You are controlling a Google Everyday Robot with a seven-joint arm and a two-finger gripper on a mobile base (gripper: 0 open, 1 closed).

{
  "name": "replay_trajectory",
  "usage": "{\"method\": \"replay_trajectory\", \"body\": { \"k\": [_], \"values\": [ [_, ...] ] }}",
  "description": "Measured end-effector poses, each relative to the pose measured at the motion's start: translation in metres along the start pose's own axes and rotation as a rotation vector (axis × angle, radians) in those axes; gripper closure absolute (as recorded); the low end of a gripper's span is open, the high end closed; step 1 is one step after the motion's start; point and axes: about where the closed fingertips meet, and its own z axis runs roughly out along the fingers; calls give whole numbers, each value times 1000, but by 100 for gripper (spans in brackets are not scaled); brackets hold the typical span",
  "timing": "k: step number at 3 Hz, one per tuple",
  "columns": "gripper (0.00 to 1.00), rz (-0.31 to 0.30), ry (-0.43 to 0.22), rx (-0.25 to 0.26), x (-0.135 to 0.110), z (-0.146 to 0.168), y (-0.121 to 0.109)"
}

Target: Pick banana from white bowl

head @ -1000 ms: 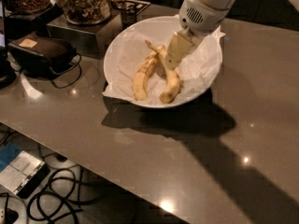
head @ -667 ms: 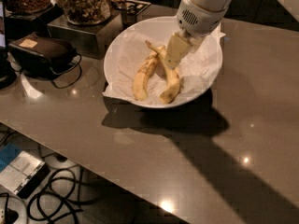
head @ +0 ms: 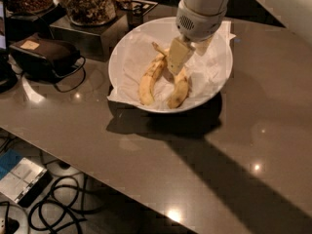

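The white bowl [head: 127,52] is wide, shallow and lined with crumpled white paper, and sits at the back of the grey table. Two bananas lie in it. The banana [head: 149,81] is the longer, slimmer one on the right, with its long stem pointing to the back. A shorter, stubbier banana [head: 179,91] lies to its left. My gripper [head: 187,57] hangs over the bowl's middle, open and holding nothing. Its near finger [head: 176,56] reaches down between the two bananas' upper ends and hides part of them.
A dark brown pouch with a black cable [head: 45,52] lies at the left. Glass jars of snacks [head: 88,3] stand on a grey box behind the bowl. The table's front edge runs diagonally, with cables and a device [head: 22,179] on the floor below.
My gripper has come down a little and to the left, closer to the bananas. The bananas and bowl have not moved.
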Motion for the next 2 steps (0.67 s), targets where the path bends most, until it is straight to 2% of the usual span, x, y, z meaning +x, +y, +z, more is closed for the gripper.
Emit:
{"method": "replay_trajectory", "body": {
  "k": [2],
  "values": [
    [38, -45, 58, -12, -10, 21, 12]
  ]
}}
